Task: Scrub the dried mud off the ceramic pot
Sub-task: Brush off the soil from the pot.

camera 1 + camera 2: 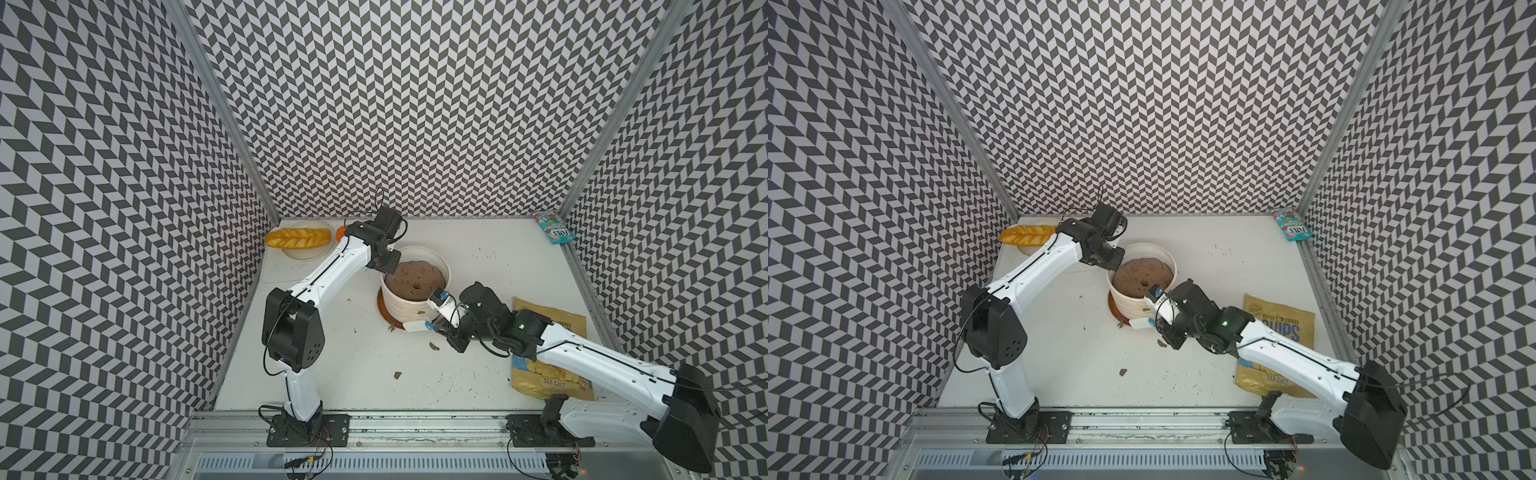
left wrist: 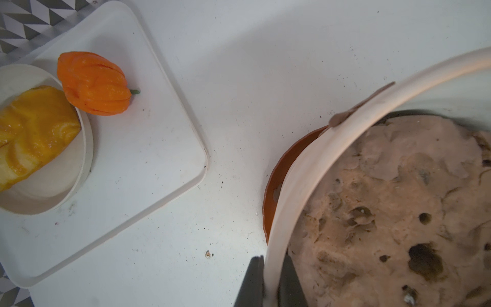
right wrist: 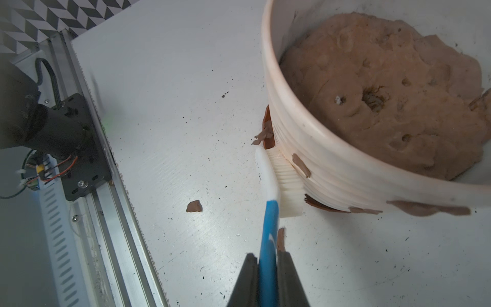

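Near the front, a flat brown flake [image 1: 397, 375] lay on the smooth white table [image 1: 478, 270]. A crinkly yellow chip bag [image 1: 557, 318] lay on the right, partly under the right arm. That arm stretched low across the table toward the middle. The right gripper [image 3: 267, 256] squeezed tight on the blue handle of a plastic brush [image 3: 271, 218]. Its stiff white bristles [image 3: 288, 180] pressed on the low part of the pot [image 3: 332, 170].

The pot stood mid-table on a round orange-brown saucer [image 1: 380, 307]. It was wide and cream-white, with ridges around its wall and a thick rim. Patches of dried mud [image 3: 301, 166] stuck to the wall just beside the bristles. Lumpy brown soil [image 1: 415, 280] with a hole filled it.

The left arm bent at a high elbow and reached to the pot's far left side. The left gripper [image 2: 272, 260] pinched the rim, one finger outside and one inside.

Farther back sat a white tray [image 2: 159, 133] with rounded corners. It held a pale plate [image 2: 89, 148] of shiny yellow bread [image 2: 34, 127] and a ribbed orange pepper [image 2: 94, 83]. A small packet [image 1: 555, 228] lay in the far right corner.
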### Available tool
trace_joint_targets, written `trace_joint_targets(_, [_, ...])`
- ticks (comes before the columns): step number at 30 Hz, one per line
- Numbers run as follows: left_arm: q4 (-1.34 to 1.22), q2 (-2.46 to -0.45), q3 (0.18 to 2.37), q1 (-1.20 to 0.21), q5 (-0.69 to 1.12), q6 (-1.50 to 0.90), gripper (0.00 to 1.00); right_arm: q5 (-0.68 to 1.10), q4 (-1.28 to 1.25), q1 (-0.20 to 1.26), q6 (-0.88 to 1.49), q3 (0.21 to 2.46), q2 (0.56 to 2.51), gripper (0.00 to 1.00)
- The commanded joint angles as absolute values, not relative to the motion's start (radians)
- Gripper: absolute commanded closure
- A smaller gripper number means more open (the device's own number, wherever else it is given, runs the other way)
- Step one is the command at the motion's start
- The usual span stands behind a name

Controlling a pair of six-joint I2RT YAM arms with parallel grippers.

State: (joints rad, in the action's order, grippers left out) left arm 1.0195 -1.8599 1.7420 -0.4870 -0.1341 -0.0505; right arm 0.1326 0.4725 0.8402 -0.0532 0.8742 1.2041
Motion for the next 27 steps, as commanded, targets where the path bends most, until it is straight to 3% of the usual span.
trace_joint_targets(1, [1.012,-1.870,1.734,-0.471,-0.099,0.056,0.93,-0.023,0.465,0.794,-0.059,0.918,1.203,1.00])
trace_joint_targets(11, [0.997,-1.887,1.767,-0.461,-0.077,0.098,0.92,0.063,0.670,0.848,-0.160,0.981,1.259,1.00])
trace_joint_targets(20, [0.992,-1.901,1.774,-0.458,-0.076,0.120,0.92,0.214,0.520,0.869,-0.186,1.034,1.202,1.00])
trace_joint_targets(27, [0.981,-1.907,1.775,-0.457,-0.059,0.134,0.92,0.071,0.507,0.851,-0.169,1.081,1.230,1.00])
